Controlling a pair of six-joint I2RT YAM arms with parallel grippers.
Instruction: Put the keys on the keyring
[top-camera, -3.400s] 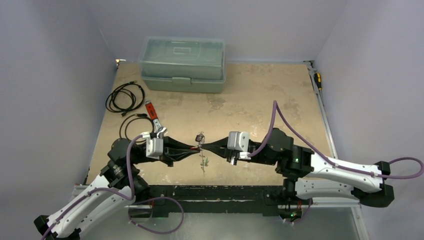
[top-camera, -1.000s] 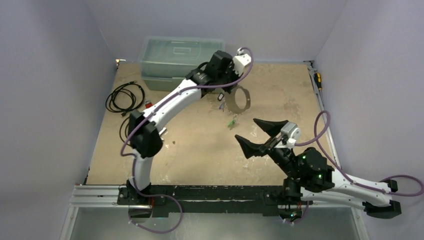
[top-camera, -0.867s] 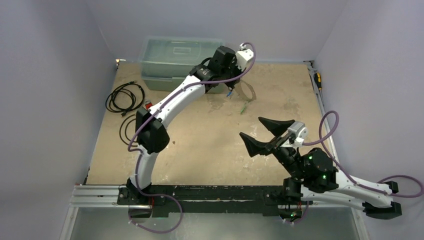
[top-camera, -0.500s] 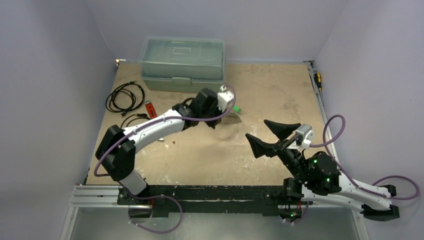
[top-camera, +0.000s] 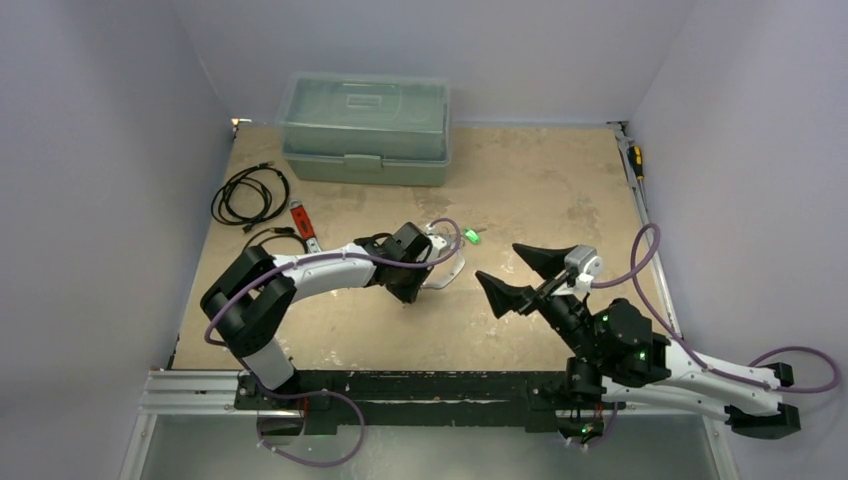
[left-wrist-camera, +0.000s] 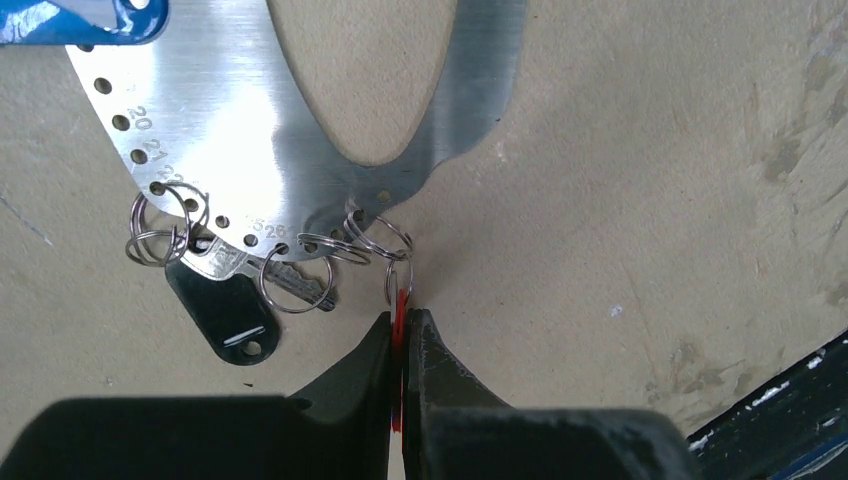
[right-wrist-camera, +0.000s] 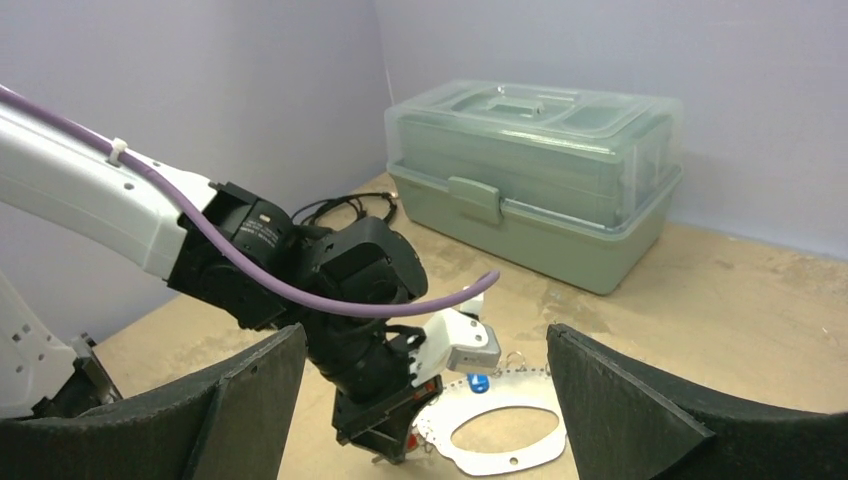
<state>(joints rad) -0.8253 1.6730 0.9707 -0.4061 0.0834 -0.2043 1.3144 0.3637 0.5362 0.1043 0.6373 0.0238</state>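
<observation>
The keyring (left-wrist-camera: 250, 150) is a flat silvery hoop with numbered holes, lying on the table mid-scene (top-camera: 441, 277). Small split rings hang from its edge. A black-headed key (left-wrist-camera: 225, 305) lies by its rim and a blue-headed key (left-wrist-camera: 80, 20) sits at its far side (right-wrist-camera: 478, 382). My left gripper (left-wrist-camera: 403, 318) is shut on a red key head at the ring's edge, fingers pointing down at the table (top-camera: 410, 290). A green key (top-camera: 471, 237) lies just beyond the ring. My right gripper (top-camera: 496, 260) hovers wide open to the right with nothing in it, facing the ring (right-wrist-camera: 500, 430).
A pale green toolbox (top-camera: 365, 125) stands at the back (right-wrist-camera: 530, 170). Coiled black cables (top-camera: 250, 195) and a red-handled wrench (top-camera: 303, 225) lie at the left. A yellow-handled screwdriver (top-camera: 635, 160) rests on the right rail.
The left arm has swung back from beside the toolbox toward the table's middle, bringing the ring down onto the surface. The right gripper has opened and moved away to the right.
</observation>
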